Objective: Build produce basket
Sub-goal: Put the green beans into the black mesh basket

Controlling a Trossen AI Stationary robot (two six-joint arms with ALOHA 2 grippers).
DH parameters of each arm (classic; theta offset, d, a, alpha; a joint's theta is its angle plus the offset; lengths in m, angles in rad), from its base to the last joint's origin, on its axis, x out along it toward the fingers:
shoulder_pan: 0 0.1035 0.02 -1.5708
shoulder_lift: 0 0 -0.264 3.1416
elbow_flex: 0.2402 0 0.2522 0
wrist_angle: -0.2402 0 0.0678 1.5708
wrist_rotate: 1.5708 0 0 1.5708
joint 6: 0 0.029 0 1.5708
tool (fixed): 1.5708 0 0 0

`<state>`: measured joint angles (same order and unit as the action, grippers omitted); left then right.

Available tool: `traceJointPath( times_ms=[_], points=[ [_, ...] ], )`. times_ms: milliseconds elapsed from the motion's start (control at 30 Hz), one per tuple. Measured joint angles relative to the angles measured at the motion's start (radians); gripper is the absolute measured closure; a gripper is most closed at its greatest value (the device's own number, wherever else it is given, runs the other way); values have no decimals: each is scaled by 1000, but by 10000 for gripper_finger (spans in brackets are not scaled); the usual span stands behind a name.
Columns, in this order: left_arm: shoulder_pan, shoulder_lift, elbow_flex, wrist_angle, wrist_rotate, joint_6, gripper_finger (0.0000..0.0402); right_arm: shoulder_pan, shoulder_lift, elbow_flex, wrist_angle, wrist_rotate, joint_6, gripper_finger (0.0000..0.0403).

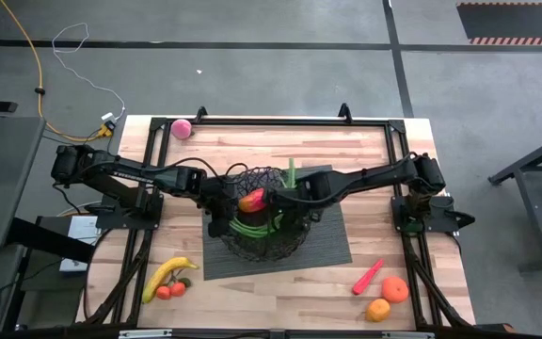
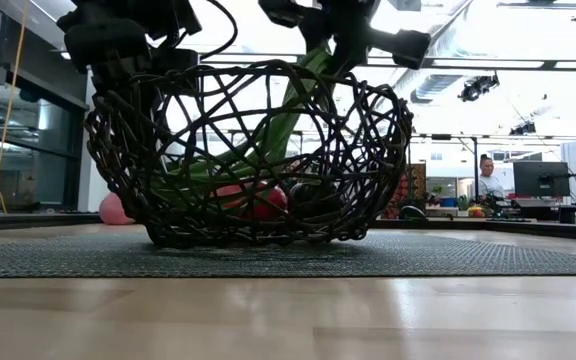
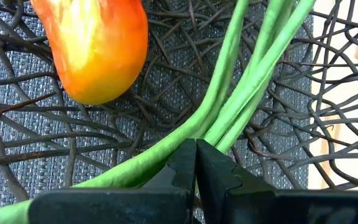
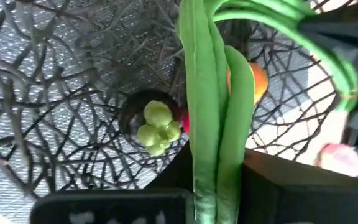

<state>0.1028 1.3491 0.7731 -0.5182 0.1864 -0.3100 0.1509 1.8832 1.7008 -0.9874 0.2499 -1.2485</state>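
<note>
Black wire-mesh basket (image 1: 263,218) sits on a dark grey ribbed mat (image 1: 332,247), under both grippers. Inside it, the right gripper (image 4: 213,202) pinches the long green beans (image 4: 210,118), beside a red-orange mango (image 1: 251,201). The left gripper (image 3: 196,165) has its fingers pressed together against those beans, with the mango just ahead.

My overhead camera looks straight down on the table (image 1: 280,292). My low one faces level across it, close to the basket (image 2: 258,150). Both wrist cameras peer closely into that basket.

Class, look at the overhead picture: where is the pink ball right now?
The pink ball sits outside the basket, on the table's far left corner.
</note>
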Motion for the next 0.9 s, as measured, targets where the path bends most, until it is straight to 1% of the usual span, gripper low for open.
traceJointPath(
  times_ms=[33, 100, 167, 233, 400, 567, 700, 900],
  points=[
    [0, 0, 0, 0, 0, 0, 401, 0, 0, 0, 6, 0, -4, 396],
    [0, 0, 0, 0, 0, 0, 401, 0, 0, 0, -4, -35, 24, 396],
    [0, 0, 0, 0, 0, 0, 401, 0, 8, 0, -30, -73, 57, 396],
    [0, 0, 0, 0, 0, 0, 401, 0, 26, -1, -61, -87, 62, 398],
    [0, 0, 0, 0, 1, 0, 401, 7, 54, -38, -76, -146, 53, 399],
    [1, 0, 0, 0, 8, 0, 401, 9, 56, -60, -69, -160, 11, 400],
    [1, 0, 0, 0, 9, 0, 401, 6, 60, -60, -63, -256, 6, 399],
    [0, 0, 0, 2, 9, 0, 401, 5, 87, -60, -41, -270, -16, 399]
  ],
)
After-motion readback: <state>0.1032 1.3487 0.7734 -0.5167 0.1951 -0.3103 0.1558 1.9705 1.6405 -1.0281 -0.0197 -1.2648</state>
